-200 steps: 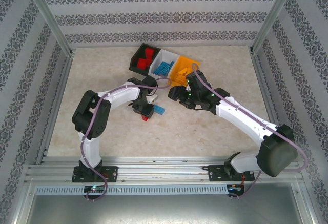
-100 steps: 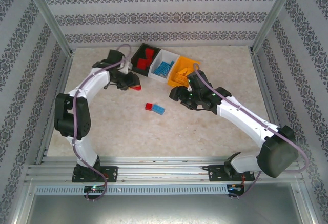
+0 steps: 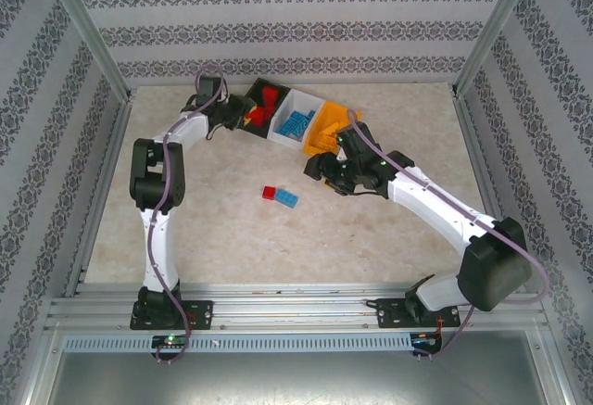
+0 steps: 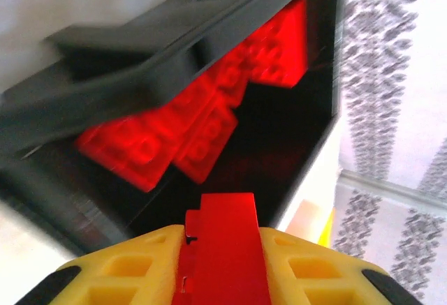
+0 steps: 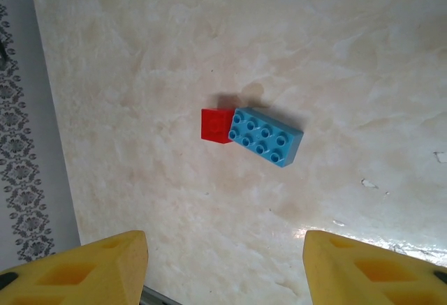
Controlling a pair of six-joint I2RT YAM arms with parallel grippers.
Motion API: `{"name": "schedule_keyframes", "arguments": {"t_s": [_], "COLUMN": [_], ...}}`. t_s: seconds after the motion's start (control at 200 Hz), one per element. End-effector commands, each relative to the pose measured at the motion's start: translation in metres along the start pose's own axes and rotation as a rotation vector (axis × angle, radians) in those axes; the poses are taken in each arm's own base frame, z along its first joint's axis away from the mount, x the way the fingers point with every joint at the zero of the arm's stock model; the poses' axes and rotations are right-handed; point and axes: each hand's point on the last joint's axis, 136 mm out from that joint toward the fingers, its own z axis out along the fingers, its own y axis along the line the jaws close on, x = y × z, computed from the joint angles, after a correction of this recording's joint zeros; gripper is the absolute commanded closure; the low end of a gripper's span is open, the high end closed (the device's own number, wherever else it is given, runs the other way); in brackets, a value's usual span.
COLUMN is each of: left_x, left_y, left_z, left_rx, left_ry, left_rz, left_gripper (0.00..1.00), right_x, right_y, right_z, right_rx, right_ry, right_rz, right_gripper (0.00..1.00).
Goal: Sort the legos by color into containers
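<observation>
My left gripper [image 3: 243,116] reaches over the near wall of the black container [image 3: 252,129]. Its yellow fingers [image 4: 126,263] are shut on a red lego [image 4: 227,242], which hangs above several red legos [image 4: 174,137] lying in the black container [image 4: 314,88]. The white container [image 3: 289,100] holds blue legos and the orange container [image 3: 330,114] holds orange ones. A small red lego [image 5: 217,125] and a blue lego [image 5: 266,136] lie touching on the table. My right gripper [image 5: 223,266] hovers open above and right of them, with nothing between its fingers.
The three containers stand in a slanted row at the back of the beige table [image 3: 389,238]. My right arm [image 3: 417,196] stretches from the near right towards the orange container. Patterned walls and an aluminium frame [image 3: 93,44] enclose the table.
My left arm swung from the middle of the table to the black container, carrying a red lego. A red and a blue lego stayed on the table. The right arm barely moved.
</observation>
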Motion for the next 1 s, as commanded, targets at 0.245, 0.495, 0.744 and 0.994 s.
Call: {"name": "schedule_keyframes", "arguments": {"t_s": [0.245, 0.495, 0.744, 0.994], "left_x": [-0.002, 0.036, 0.137, 0.204], "left_y": [-0.068, -0.057, 0.033, 0.091], "left_z": [0.011, -0.039, -0.093, -0.128], "left_rx": [0.065, -0.084, -0.325, -0.408], "left_ry": [0.004, 0.063, 0.277, 0.487], "left_rz": [0.105, 0.371, 0.589, 0.674], "left_gripper": [0.3, 0.28, 0.24, 0.21], "right_x": [-0.008, 0.001, 0.027, 0.023], "right_y": [0.005, 0.002, -0.016, -0.015], "right_z": [0.001, 0.004, 0.037, 0.06], "right_rx": [-0.025, 0.032, 0.2, 0.278], "right_ry": [0.002, 0.011, 0.186, 0.226], "right_rz": [-0.01, -0.025, -0.155, -0.253], "right_gripper": [0.39, 0.39, 0.37, 0.37]}}
